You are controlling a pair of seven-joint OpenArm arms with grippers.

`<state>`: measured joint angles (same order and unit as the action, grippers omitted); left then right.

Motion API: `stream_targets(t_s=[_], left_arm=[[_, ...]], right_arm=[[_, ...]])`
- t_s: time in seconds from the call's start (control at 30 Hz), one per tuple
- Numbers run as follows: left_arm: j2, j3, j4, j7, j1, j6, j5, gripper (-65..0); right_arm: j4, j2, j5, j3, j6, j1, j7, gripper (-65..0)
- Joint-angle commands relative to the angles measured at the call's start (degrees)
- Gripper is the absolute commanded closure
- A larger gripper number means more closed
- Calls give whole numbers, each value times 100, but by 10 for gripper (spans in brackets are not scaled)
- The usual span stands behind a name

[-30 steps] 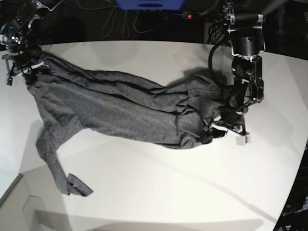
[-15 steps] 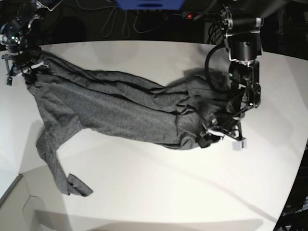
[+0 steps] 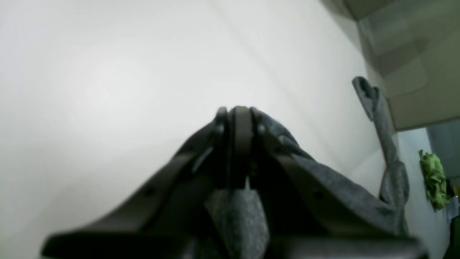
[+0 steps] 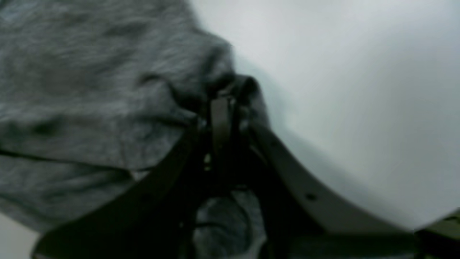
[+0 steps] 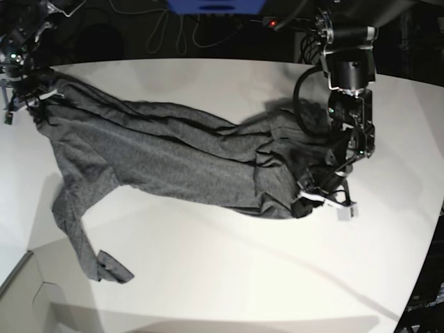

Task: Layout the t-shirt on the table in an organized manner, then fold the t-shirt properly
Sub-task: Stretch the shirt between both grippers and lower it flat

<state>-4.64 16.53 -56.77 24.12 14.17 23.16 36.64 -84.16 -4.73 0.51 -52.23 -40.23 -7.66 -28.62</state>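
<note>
Across the wide white counter point(image 5: 229, 277), smooth and matte with a curved edge, the t-shirt point(image 5: 166, 159) lies stretched in a long slanting band, a soft heathered dark grey knit, plain and heavily creased. Ridges of gathered cloth run lengthwise from one arm to the other. One sleeve trails toward the near edge in a narrow twisted strip, ending in a small crumpled flap.

At the base view's right, the left claw point(image 5: 320, 196) is pressed closed on the bunched edge of the shirt; from its wrist camera the dark fingers point(image 3: 241, 126) meet at a blunt point with fuzzy grey knit point(image 3: 323, 180) spilling out behind them, and the limp sleeve hangs further off against the pale surface.

At the far left corner, the right claw point(image 5: 31, 100) is likewise clamped tight on the shirt's other end. Its wrist view, rather blurred, shows the fabric puckered into a small dark knot at the fingertips point(image 4: 221, 111), with broad rumpled folds point(image 4: 90, 90) spreading to one side and bare counter point(image 4: 359, 90) on the other.
</note>
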Motion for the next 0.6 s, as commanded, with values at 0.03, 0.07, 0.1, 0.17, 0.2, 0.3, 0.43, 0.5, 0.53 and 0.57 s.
stream_targets(t_s=[0.03, 0.07, 0.1, 0.17, 0.2, 0.3, 0.43, 0.5, 0.53, 0.57], left_arm=[[-23, 12, -164, -104, 152, 89, 85, -1], [-23, 12, -164, -104, 152, 89, 85, -1], [-23, 12, -182, -104, 152, 89, 85, -1], [-23, 12, -331, -104, 134, 89, 85, -1], [-23, 12, -384, -104, 134, 89, 85, -1], [-23, 12, -516, -104, 20, 80, 94, -1], [-59, 12, -534, -104, -24, 80, 94, -1], [-120, 12, -525, -104, -103, 80, 94, -1], [-138, 21, -507, -104, -112, 80, 94, -1], [-147, 21, -498, -104, -121, 80, 94, -1]], right_arm=[[-195, -322, 76, -39, 23, 58, 141, -2], [-213, -393, 85, -12, 23, 50, 141, -21], [-230, -472, 85, -12, 23, 41, 141, -48], [-239, -560, 76, 14, 23, 6, 132, -121], [-239, -604, 76, 14, 23, -21, 132, -156], [-248, -683, 76, -48, 23, 67, 132, -271], [-476, -437, 102, -663, 23, 349, 132, -367], [-538, -358, 85, -593, 23, 454, 132, -386], [-520, -358, 85, -382, 23, 480, 132, -391], [-520, -384, 85, -109, 23, 507, 132, -392]])
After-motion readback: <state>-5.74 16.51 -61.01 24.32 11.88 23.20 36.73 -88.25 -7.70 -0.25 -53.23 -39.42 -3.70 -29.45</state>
